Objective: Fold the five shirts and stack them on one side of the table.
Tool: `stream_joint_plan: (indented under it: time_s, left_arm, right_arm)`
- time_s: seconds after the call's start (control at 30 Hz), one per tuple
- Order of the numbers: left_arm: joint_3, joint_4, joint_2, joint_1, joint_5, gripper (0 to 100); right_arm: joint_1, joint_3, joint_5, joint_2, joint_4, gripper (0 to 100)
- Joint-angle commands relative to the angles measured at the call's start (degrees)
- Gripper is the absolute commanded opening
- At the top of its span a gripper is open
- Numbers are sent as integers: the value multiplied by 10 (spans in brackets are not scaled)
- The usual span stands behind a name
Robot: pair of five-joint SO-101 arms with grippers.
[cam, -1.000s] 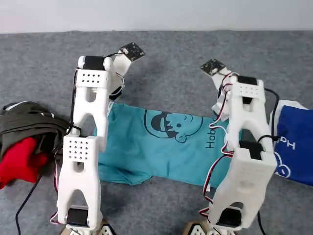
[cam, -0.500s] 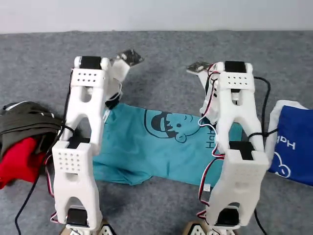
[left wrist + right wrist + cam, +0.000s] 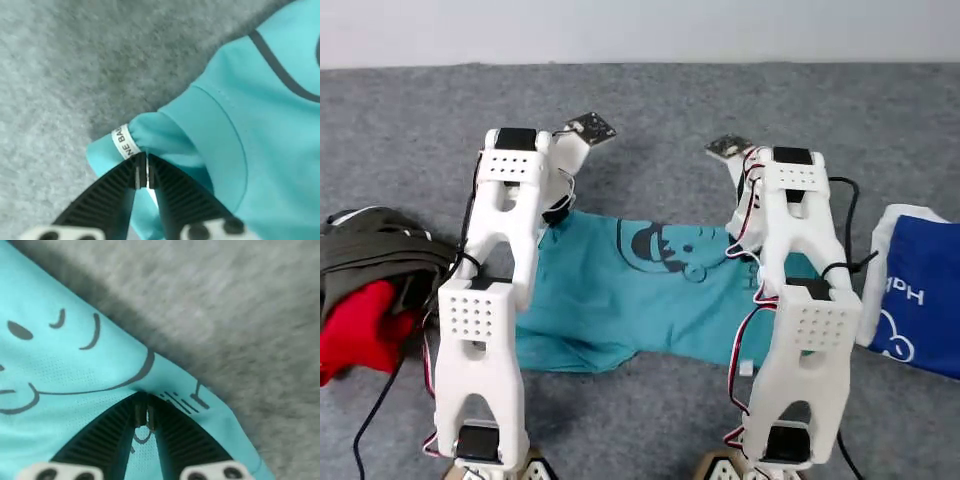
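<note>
A teal shirt (image 3: 640, 295) with a dark cartoon face lies spread across the middle of the grey table between the two arms. My left gripper (image 3: 142, 176) is shut on the shirt's bunched corner beside a small white label (image 3: 122, 141). At the shirt's far edge, near the dark printed letters, my right gripper (image 3: 142, 416) is shut on the teal cloth (image 3: 60, 375). In the high view both arms stand over the shirt's far edge, the left one (image 3: 515, 215) on its left part and the right one (image 3: 790, 215) on its right part.
A heap of dark olive (image 3: 375, 250) and red (image 3: 360, 325) shirts lies at the table's left side. A folded blue shirt (image 3: 918, 295) with white print lies at the right. The grey carpet-like surface (image 3: 660, 110) beyond the teal shirt is bare.
The right arm has swung inward and both arms have drawn slightly nearer, dragging the teal shirt's far edge with them. The shirt's right part still lies mostly flat under the right arm.
</note>
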Motion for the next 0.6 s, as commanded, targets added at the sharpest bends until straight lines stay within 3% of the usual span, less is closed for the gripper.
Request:
stream_joint_plan:
  time_s: [0.0,0.2,0.57]
  left_arm:
    - [-78,-5,8,4,-2,15]
    - [-191,87,33,25,-2,15]
    - [-198,89,-11,46,1,15]
  right_arm:
    - [14,-28,-5,-8,-49,23]
    - [-4,-28,-6,-64,-5,23]
    - [27,-25,-7,-141,130,23]
